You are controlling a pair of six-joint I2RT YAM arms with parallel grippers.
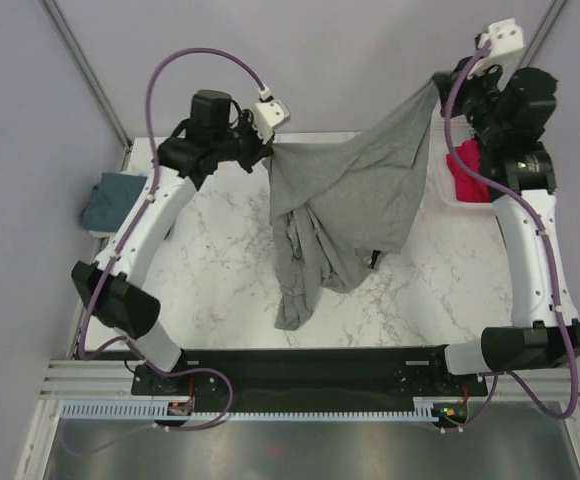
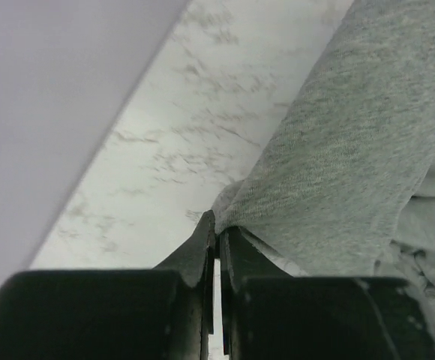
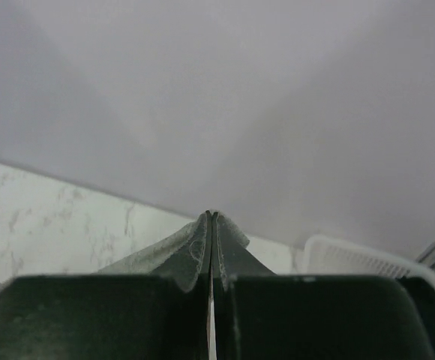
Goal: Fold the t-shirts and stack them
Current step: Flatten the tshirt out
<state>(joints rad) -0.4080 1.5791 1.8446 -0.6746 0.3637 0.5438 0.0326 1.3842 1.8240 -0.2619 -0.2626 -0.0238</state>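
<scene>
Hanging between the arms, the grey t-shirt (image 1: 345, 200) is running its top edge left to right, tail trailing near onto the table (image 1: 210, 270). The left gripper (image 1: 268, 150) and right gripper (image 1: 438, 85) are each clenching a top corner. A white basket (image 1: 438, 180), far right, is holding a magenta-pink shirt (image 1: 467, 172); a teal shirt (image 1: 110, 198) is lying at the left edge.

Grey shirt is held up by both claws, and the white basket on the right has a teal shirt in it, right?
Not quite: the top view shows a pink shirt in the white basket; the teal shirt lies off to the left. The left claw and right claw do hold up the grey shirt.
</scene>
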